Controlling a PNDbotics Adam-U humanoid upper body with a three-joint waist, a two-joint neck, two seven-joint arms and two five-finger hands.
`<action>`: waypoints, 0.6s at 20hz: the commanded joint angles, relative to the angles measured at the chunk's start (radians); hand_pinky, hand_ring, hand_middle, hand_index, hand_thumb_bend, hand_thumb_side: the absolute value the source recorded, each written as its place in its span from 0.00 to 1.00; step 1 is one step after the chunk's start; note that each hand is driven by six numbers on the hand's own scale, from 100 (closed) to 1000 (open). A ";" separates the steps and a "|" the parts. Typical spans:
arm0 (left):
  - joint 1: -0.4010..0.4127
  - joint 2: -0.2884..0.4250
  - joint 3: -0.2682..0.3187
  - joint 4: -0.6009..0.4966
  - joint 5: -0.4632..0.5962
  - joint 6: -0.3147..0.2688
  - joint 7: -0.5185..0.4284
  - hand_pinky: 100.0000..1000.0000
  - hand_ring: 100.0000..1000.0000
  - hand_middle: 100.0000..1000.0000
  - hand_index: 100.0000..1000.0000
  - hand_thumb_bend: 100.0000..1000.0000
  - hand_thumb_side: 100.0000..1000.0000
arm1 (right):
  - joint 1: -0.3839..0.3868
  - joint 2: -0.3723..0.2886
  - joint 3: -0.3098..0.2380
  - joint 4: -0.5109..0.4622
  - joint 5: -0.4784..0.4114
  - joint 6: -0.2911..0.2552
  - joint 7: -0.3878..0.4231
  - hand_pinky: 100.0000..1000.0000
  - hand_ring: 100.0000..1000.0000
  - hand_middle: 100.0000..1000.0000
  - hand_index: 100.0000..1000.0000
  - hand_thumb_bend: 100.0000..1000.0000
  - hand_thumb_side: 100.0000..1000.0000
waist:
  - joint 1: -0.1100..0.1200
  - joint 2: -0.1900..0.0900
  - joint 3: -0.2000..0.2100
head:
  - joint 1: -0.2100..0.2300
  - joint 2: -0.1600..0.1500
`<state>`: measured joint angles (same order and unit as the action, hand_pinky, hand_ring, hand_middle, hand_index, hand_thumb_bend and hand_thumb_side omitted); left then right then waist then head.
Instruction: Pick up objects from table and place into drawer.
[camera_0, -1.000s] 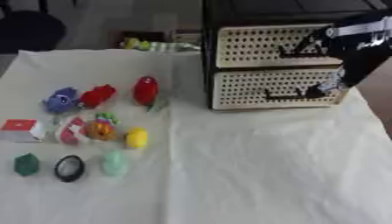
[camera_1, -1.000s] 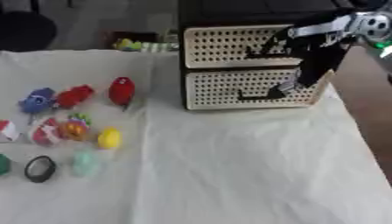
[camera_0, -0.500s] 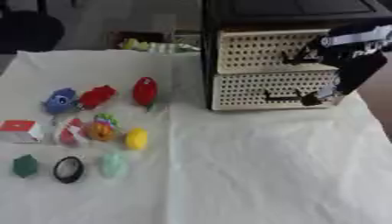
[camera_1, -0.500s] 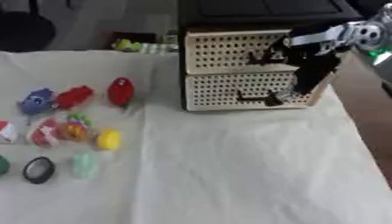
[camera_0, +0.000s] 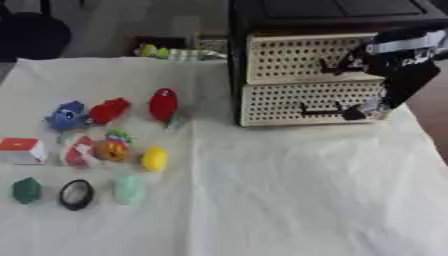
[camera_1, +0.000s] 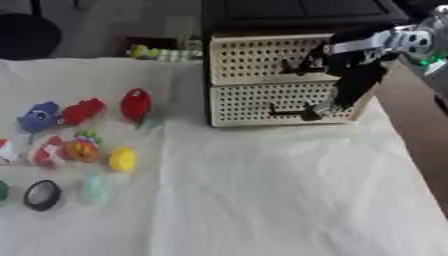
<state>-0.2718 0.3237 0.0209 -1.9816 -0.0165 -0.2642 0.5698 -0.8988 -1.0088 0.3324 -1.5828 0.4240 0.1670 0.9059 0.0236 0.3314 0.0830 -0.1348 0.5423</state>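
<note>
I'm looking down on a table under a white cloth (camera_0: 289, 200), with a black cabinet holding two perforated cream drawers at the far side. My right hand (camera_0: 360, 111) is reaching down in front of the drawers, right at the upper one's dark handle; I cannot tell whether the fingers are curled round it. The upper drawer is sitting slightly open, the lower one closed. The objects are lying well apart from the cabinet, on the left: a red oval toy (camera_0: 163, 104), a blue toy (camera_0: 66, 115), a yellow piece (camera_0: 154, 159), a black ring (camera_0: 76, 194) and a pale green piece (camera_0: 128, 188).
</note>
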 joint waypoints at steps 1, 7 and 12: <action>-0.012 0.011 0.000 -0.018 0.005 0.000 -0.003 0.28 0.52 0.60 0.81 0.00 0.94 | -0.001 -0.047 -0.016 -0.043 -0.002 0.002 0.001 0.01 0.10 0.05 0.88 0.45 0.43 | -0.003 -0.016 -0.001 | 0.000 -0.013; -0.013 0.013 0.000 -0.018 0.018 0.000 -0.006 0.28 0.52 0.60 0.81 0.00 0.94 | 0.037 -0.077 -0.023 -0.108 -0.018 0.025 0.001 0.01 0.10 0.05 0.88 0.45 0.43 | -0.005 -0.017 -0.002 | -0.001 -0.016; -0.016 0.013 0.001 -0.018 0.019 0.000 -0.007 0.28 0.52 0.60 0.81 0.00 0.94 | 0.071 -0.101 -0.035 -0.161 -0.036 0.049 0.001 0.01 0.10 0.05 0.88 0.45 0.45 | -0.004 -0.013 -0.005 | -0.001 -0.020</action>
<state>-0.2743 0.3237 0.0206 -1.9816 0.0025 -0.2627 0.5658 -0.8180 -1.0669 0.3173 -1.7164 0.3997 0.2046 0.9042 0.0217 0.3343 0.0800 -0.1348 0.5343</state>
